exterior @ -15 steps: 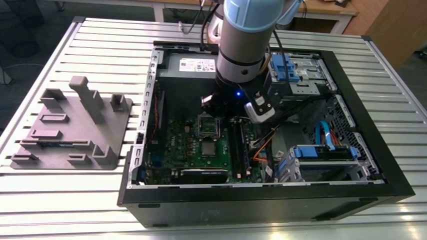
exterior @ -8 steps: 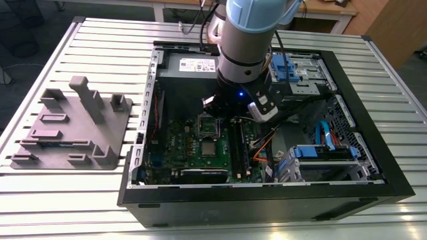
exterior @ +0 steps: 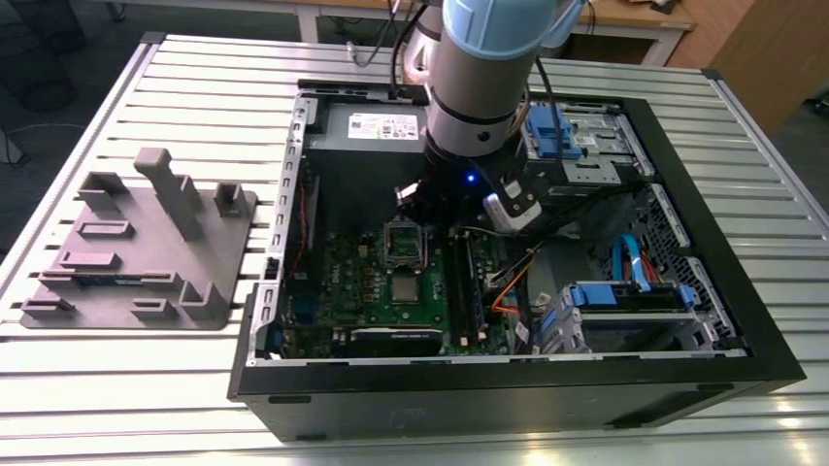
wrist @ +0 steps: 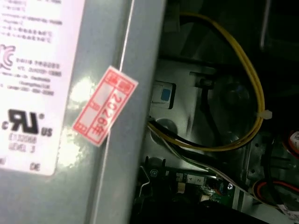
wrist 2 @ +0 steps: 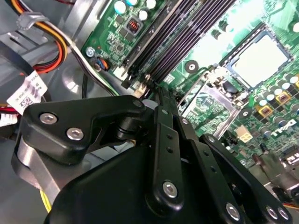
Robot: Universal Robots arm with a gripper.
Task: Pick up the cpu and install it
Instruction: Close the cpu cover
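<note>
The computer case (exterior: 518, 403) lies open on my counter (exterior: 155, 388) so the motherboard (exterior: 349, 282) faces up. My pincer (exterior: 434, 206) hangs over the raised socket frame (exterior: 406, 241); it is shut and empty. Just beside it the cpu (wrist 2: 259, 56) seems seated on the board, left uncovered.

A robotics lab bench where I work.
An open computer case (exterior: 518, 398) lies on a slatted metal table (exterior: 155, 388); a grey fixture (exterior: 143, 252) sits beside the case, and wooden desks (exterior: 635, 17) stand beyond it.
</note>
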